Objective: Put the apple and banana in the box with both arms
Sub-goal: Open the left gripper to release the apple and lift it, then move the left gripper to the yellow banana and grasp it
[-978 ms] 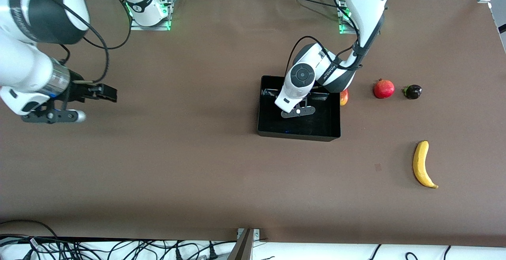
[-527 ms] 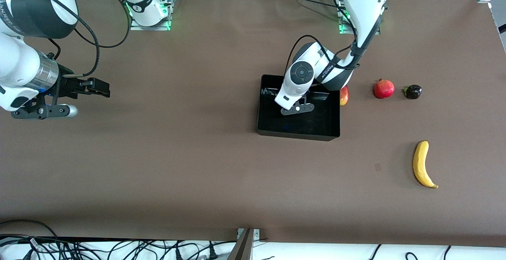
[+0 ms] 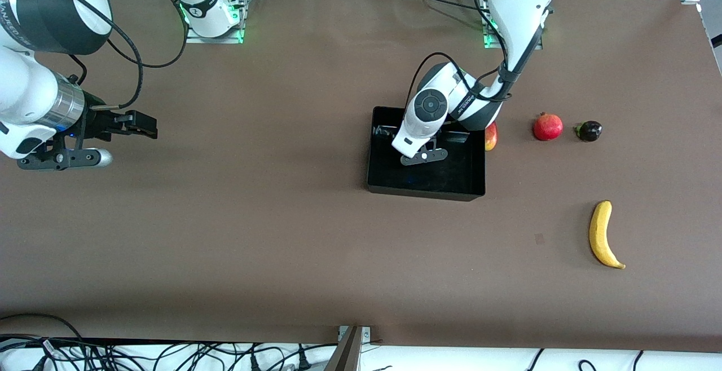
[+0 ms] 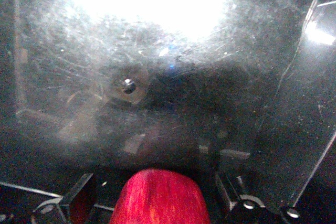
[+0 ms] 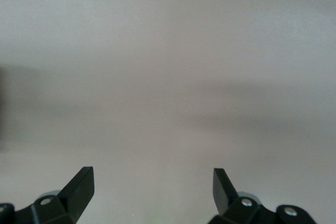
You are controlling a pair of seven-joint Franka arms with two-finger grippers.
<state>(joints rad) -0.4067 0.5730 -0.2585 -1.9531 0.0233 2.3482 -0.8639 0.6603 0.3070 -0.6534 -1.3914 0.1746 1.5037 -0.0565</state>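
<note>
The black box (image 3: 426,193) stands mid-table. My left gripper (image 4: 155,199) is down inside it, open, and the red apple (image 4: 157,200) lies between its fingers with a gap on each side. In the front view the left wrist (image 3: 424,154) hides the apple. The box's scratched glossy floor (image 4: 173,77) fills the left wrist view. The yellow banana (image 3: 602,234) lies on the table toward the left arm's end, nearer to the front camera than the box. My right gripper (image 3: 148,128) is open and empty over bare table at the right arm's end, its fingers (image 5: 81,184) wide apart.
A red-and-yellow mango (image 3: 491,136) lies against the box's outer wall on the left arm's side. A red pomegranate (image 3: 547,127) and a small dark fruit (image 3: 588,131) lie in a row farther toward the left arm's end.
The right arm drew back toward its end of the table, then stopped. The left hand shifted slightly inside the box.
</note>
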